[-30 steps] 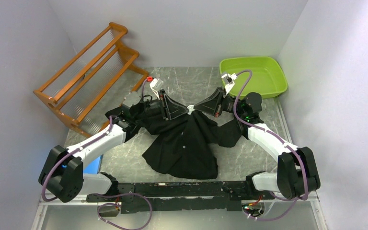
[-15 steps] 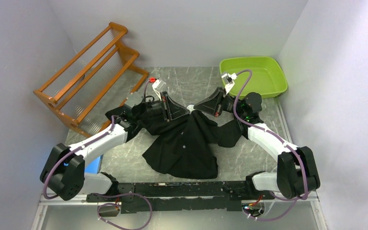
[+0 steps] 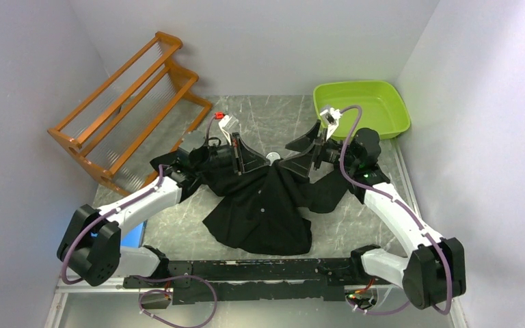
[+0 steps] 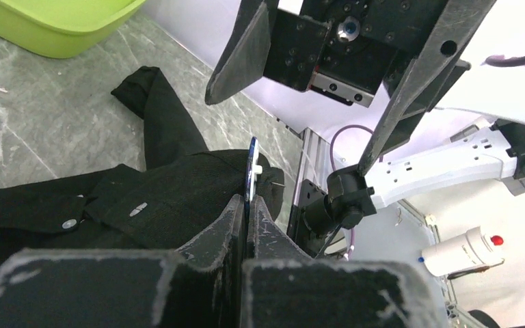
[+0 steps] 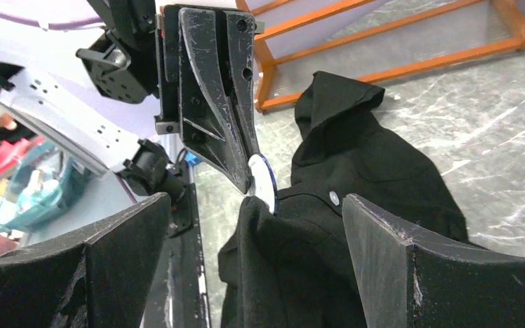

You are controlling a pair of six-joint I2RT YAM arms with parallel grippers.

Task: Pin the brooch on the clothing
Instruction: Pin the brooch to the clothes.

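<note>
The small round brooch point(image 4: 251, 171), white with a thin blue edge, stands on its edge at the top of the shirt, near the collar. It is pinched between the tips of the left gripper point(image 4: 246, 205), whose jaws are squeezed tight together on it. A bit of black cloth sits right under the tips too.

The black short-sleeved shirt point(image 3: 263, 205) with little pale buttons lies bunched up in the middle of the grey stone-look table point(image 3: 260, 116). Its top part is pulled up toward the two grippers, and its bottom part lies flat near the arm bases.

The right gripper point(image 3: 295, 155) faces the left one from the other side. Its jaws are spread wide apart and hold nothing. The brooch sits just in front of the gap between them.

A bright green plastic tub point(image 3: 362, 106) stands at the far right of the table. An orange wooden rack point(image 3: 130, 102) leans at the far left.
</note>
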